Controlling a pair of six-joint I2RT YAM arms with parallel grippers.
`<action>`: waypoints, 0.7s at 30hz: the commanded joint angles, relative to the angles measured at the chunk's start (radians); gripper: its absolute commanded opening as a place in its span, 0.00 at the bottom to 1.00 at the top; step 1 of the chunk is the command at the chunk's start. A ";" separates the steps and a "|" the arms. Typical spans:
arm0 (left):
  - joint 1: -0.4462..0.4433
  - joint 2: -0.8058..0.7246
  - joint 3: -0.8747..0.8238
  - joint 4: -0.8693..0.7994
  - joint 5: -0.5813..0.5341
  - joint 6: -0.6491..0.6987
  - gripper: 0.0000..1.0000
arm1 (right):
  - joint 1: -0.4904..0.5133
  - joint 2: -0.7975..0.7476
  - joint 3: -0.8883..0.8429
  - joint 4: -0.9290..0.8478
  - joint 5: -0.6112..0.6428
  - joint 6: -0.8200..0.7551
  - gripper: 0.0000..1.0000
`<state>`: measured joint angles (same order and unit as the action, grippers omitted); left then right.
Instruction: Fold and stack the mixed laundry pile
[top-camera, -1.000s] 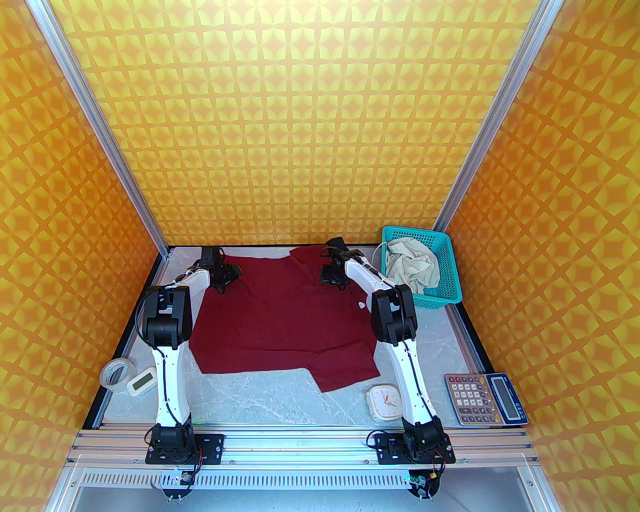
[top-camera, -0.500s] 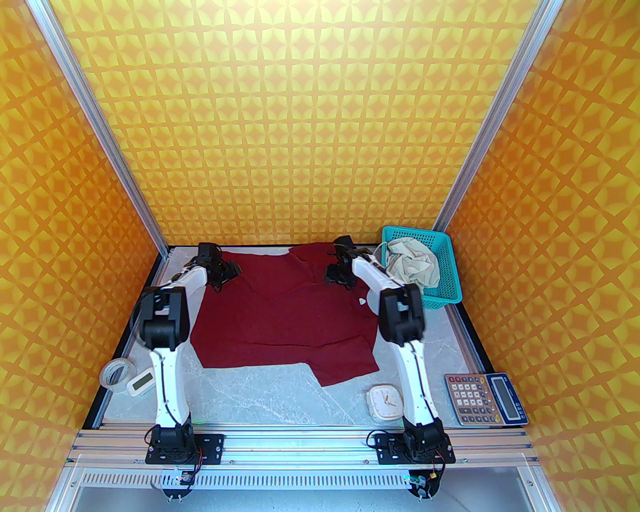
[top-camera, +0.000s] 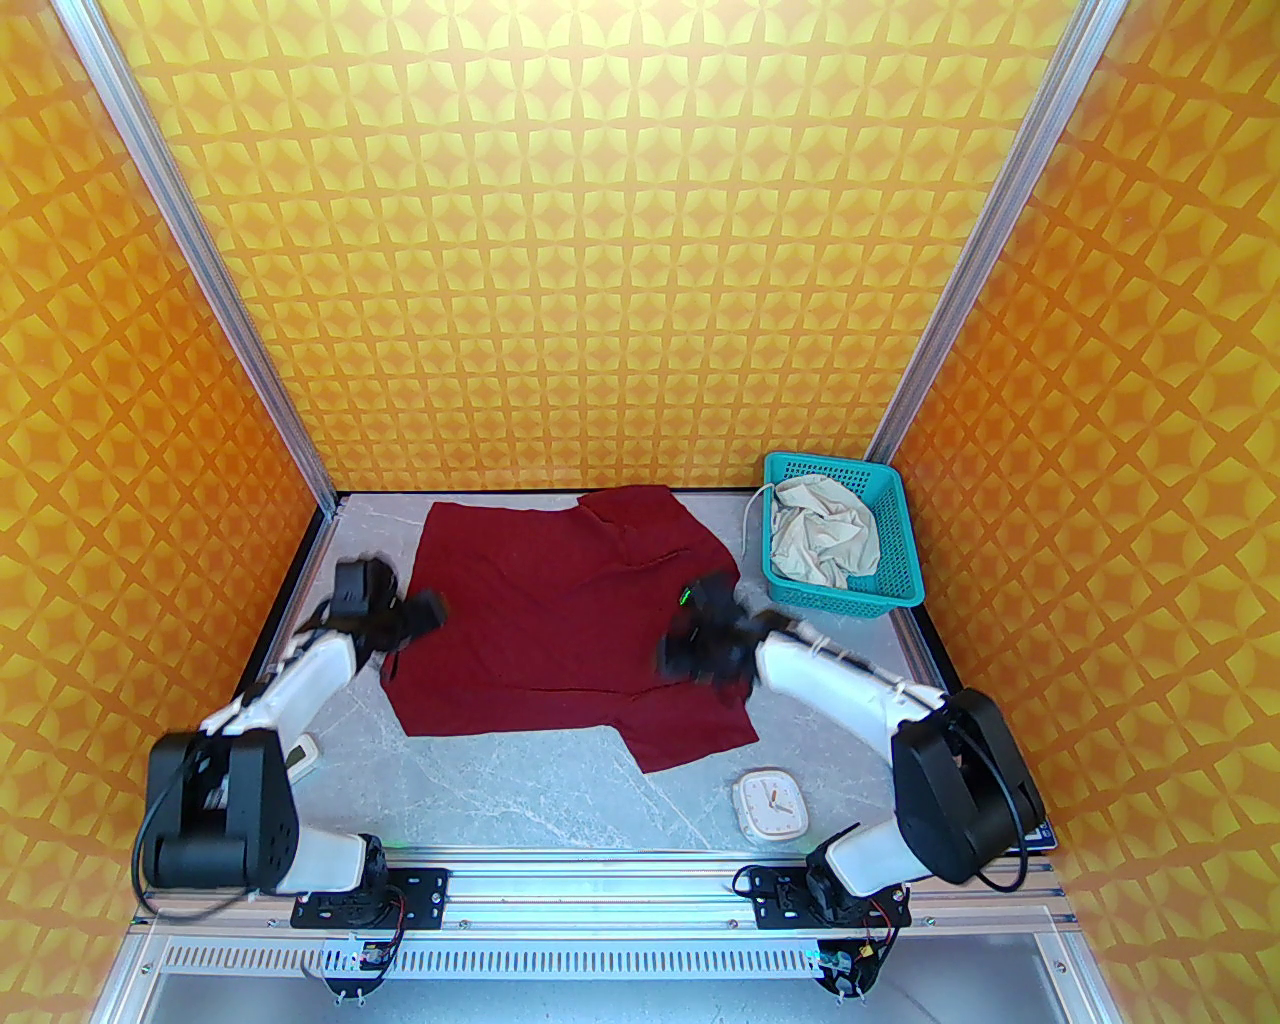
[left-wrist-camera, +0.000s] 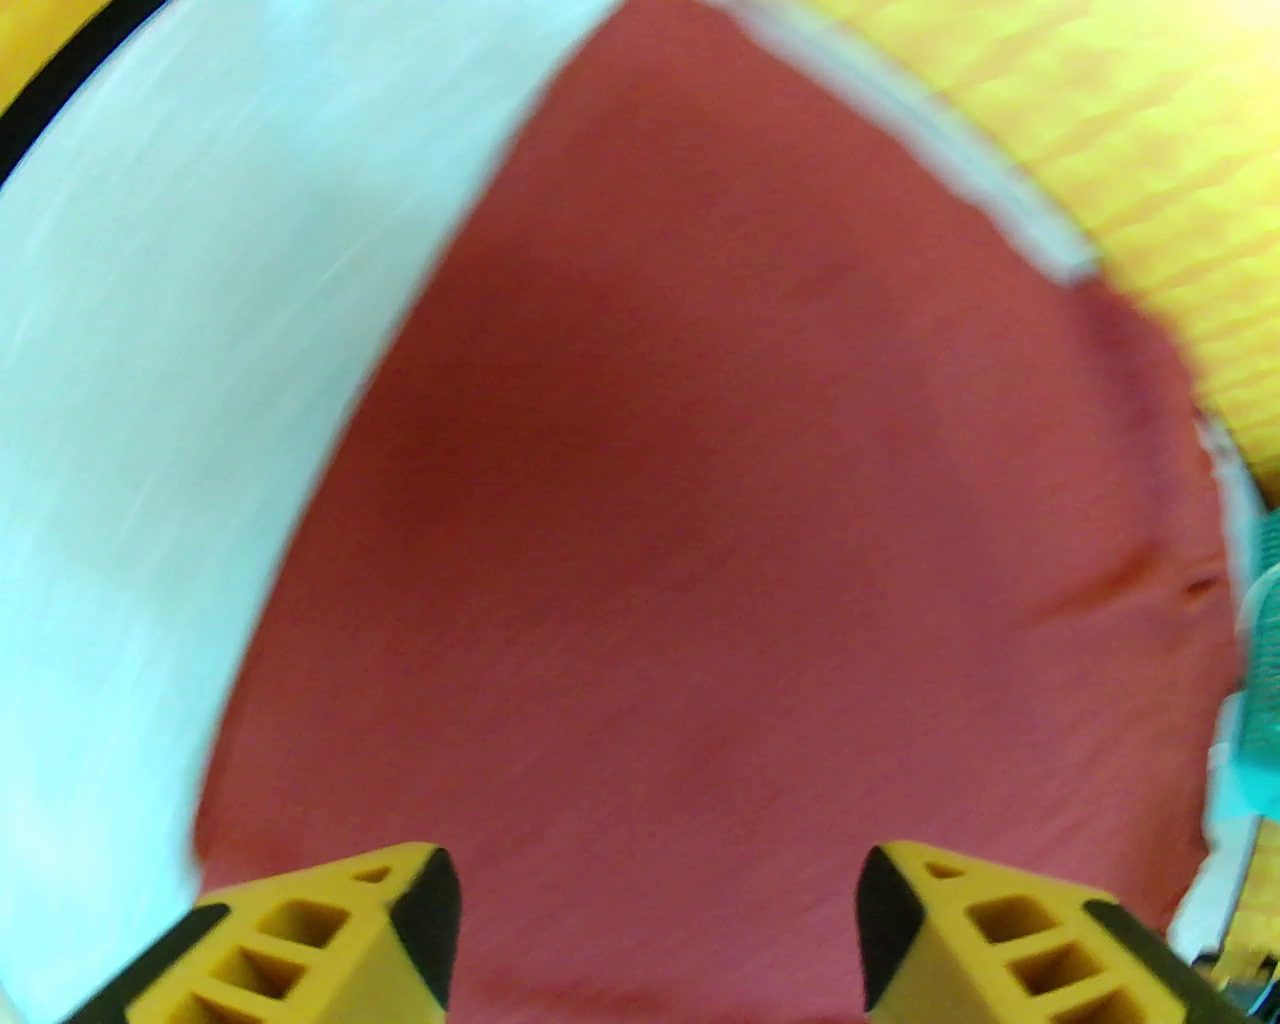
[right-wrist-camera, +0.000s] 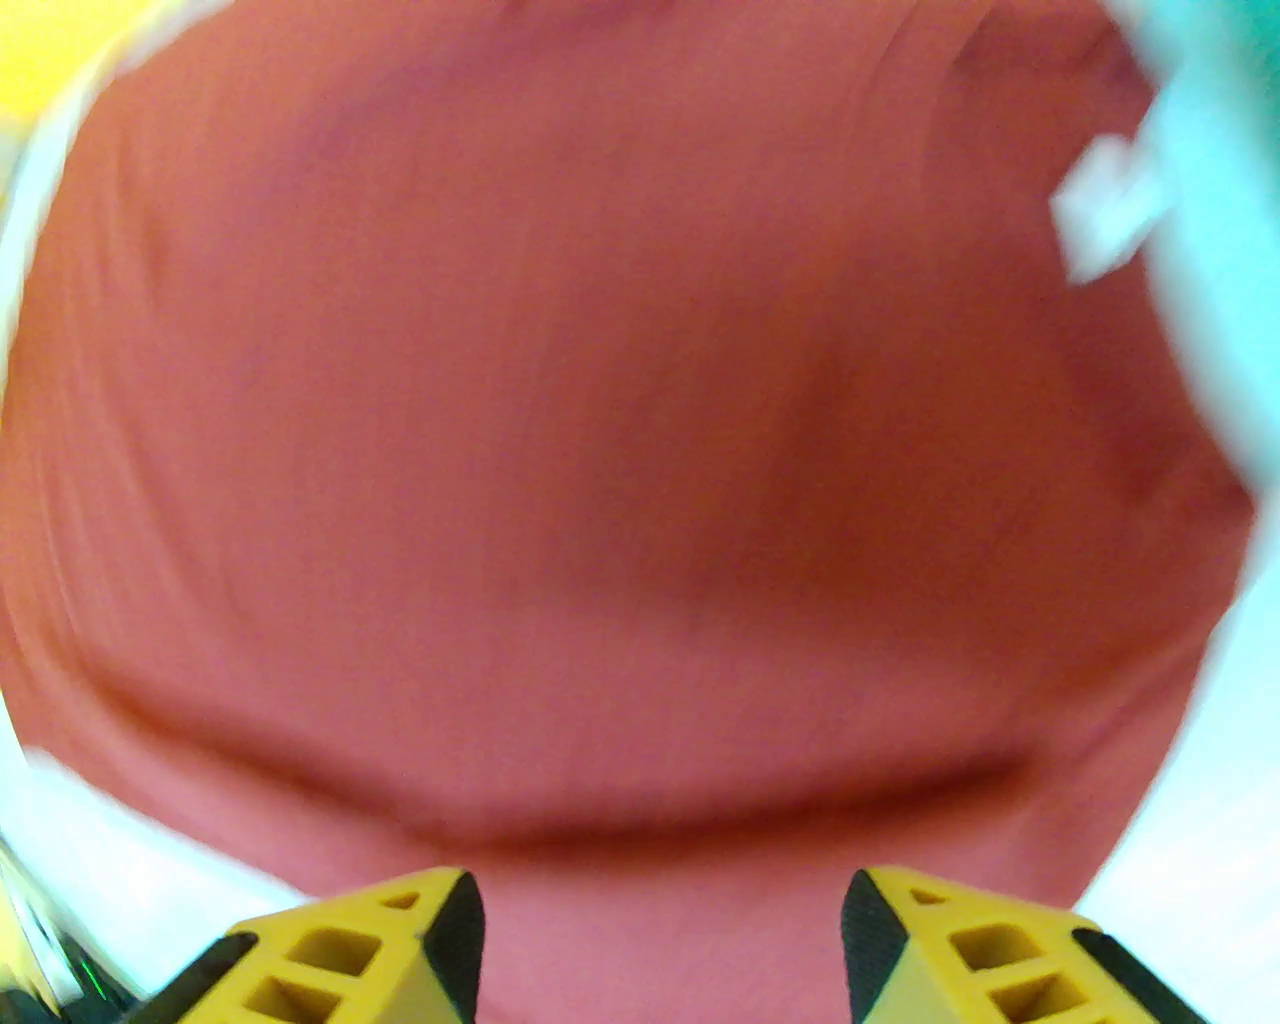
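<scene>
A: Where do we log the dark maroon-red shirt?
B: Spread flat, mid-table, on the grey marbled tabletop. A few low creases.
A: Heading?
B: We read two sleeve flaps on its right side, one at the far corner and one at the near corner, with a straight edge on the left. So its long axis runs left to right, shoulders toward the teal plastic mesh basket. We cannot make out the collar itself.
A: Second garment?
B: The cream-beige shorts sit crumpled inside that basket, at the far right corner. A white drawstring hangs over the basket's left rim. It is a heap, so we give no axis.
A: Arms?
B: Both are blurred in the overhead view. We place the left gripper above the shirt's left edge and the right gripper above its right half, by the near sleeve.
A: Jaws?
B: Both wrist views show us yellow fingers spread wide, red cloth below the gap, nothing pinched. We note both as released.
A: Else?
B: A white rounded-square clock lies near the right arm's base, apart from the near sleeve.
</scene>
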<state>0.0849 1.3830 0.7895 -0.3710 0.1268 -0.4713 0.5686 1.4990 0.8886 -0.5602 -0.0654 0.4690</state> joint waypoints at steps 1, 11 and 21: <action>0.076 -0.073 -0.072 -0.084 -0.063 -0.002 0.79 | 0.071 -0.024 -0.036 0.086 -0.022 0.053 0.62; 0.080 0.008 -0.103 -0.003 -0.021 -0.087 0.63 | 0.117 0.046 0.031 0.107 -0.005 0.039 0.59; 0.044 0.066 -0.117 -0.010 -0.089 -0.130 0.65 | 0.117 0.043 0.010 0.105 0.010 0.025 0.58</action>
<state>0.1333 1.4513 0.6872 -0.3695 0.0807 -0.5747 0.6815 1.5333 0.8951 -0.4694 -0.0780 0.4969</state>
